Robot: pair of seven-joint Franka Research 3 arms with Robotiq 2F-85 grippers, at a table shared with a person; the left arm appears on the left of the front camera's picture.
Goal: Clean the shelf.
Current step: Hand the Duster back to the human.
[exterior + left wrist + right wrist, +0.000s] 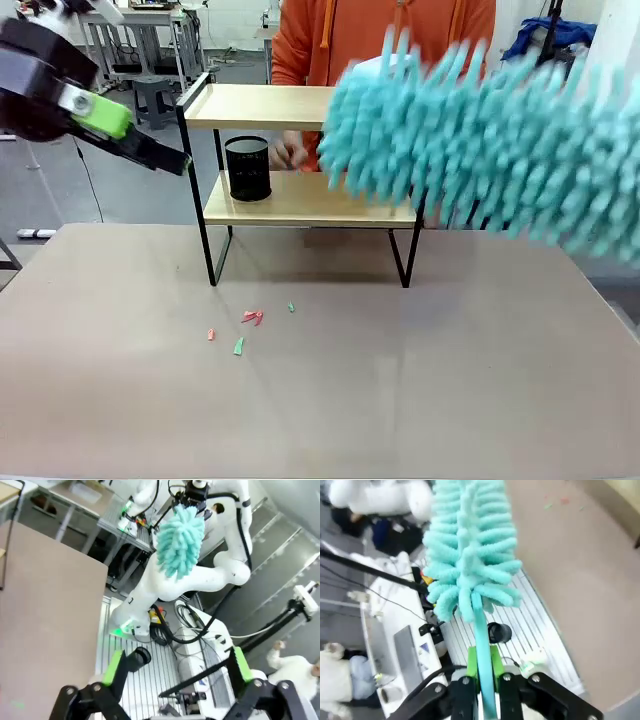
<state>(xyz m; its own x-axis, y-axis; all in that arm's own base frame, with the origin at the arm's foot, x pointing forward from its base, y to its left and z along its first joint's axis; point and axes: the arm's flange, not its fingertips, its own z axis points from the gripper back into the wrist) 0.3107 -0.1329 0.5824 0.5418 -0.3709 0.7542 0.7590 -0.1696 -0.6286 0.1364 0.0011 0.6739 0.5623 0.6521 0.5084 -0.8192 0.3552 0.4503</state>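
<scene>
**Left jaws:** released and spread wide, nothing between them. The green pads (114,667) stand well apart in the left wrist view.

**Right jaws:** clenched on the duster's thin teal handle (484,690), with a green pad (471,661) pressed against each side.

**Duster** (480,150): its fluffy teal head lies straight ahead of my right jaws, along the handle. In the front view it is raised above the worktop (430,390), blurred, and covers the right end of the shelf.

**Shelf** (262,105): two light wooden boards in a thin black frame, standing on the worktop. Its left post is well away from my left jaws, which point past it, across the front of the worktop. They do not touch it.

**Black mesh cup** (248,168): upright at the left end of the lower board, well away from my left jaws.

**Scraps** (248,320): a few pink and green bits on the worktop in front of the shelf, below and well apart from both jaws.

**Person:** an orange top (380,35) behind the shelf, on the far side from my jaws. One hand (291,155) is between the boards, just beside the cup.
</scene>
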